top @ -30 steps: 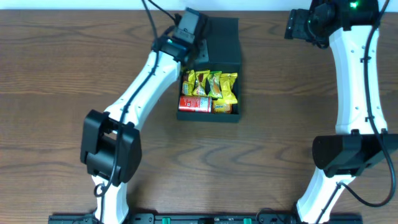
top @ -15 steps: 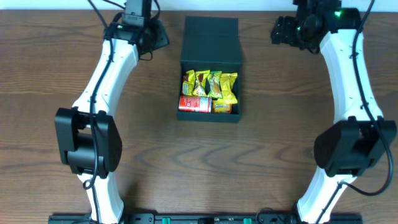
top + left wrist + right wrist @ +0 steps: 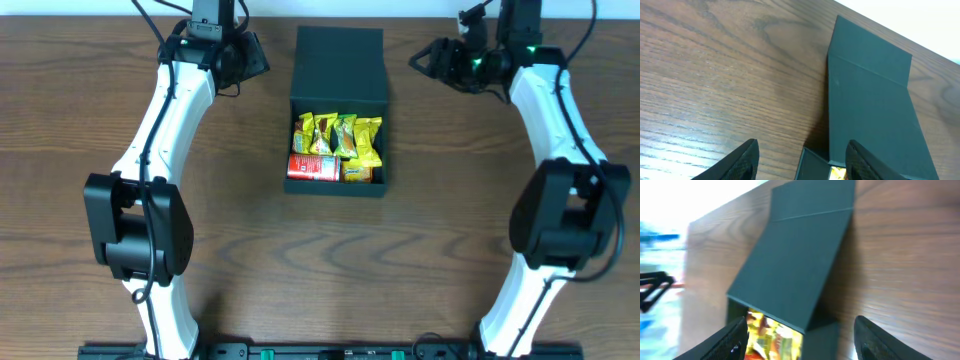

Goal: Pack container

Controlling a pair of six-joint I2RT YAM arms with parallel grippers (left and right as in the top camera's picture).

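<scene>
The dark teal container (image 3: 337,188) stands at the back middle of the table with its hinged lid (image 3: 338,66) tipped open toward the far edge. Inside lie several yellow snack packets (image 3: 338,135) and a red one (image 3: 312,167). My left gripper (image 3: 254,58) hovers left of the lid, open and empty, clear of it. My right gripper (image 3: 424,57) hovers right of the lid, also open and empty. The left wrist view has the lid (image 3: 870,100) ahead of the left gripper (image 3: 802,156). The right wrist view shows the lid (image 3: 795,255) and the packets (image 3: 771,336) ahead of the right gripper (image 3: 802,339).
Brown wooden table (image 3: 420,250) all round the container. The table's far edge meets a white wall (image 3: 920,25) just behind the lid. Both arm bases stand at the near edge, left (image 3: 140,230) and right (image 3: 560,225).
My left arm has swung from over the lid's left side out to the lid's left. My right gripper has come in leftward toward the lid's right side.
</scene>
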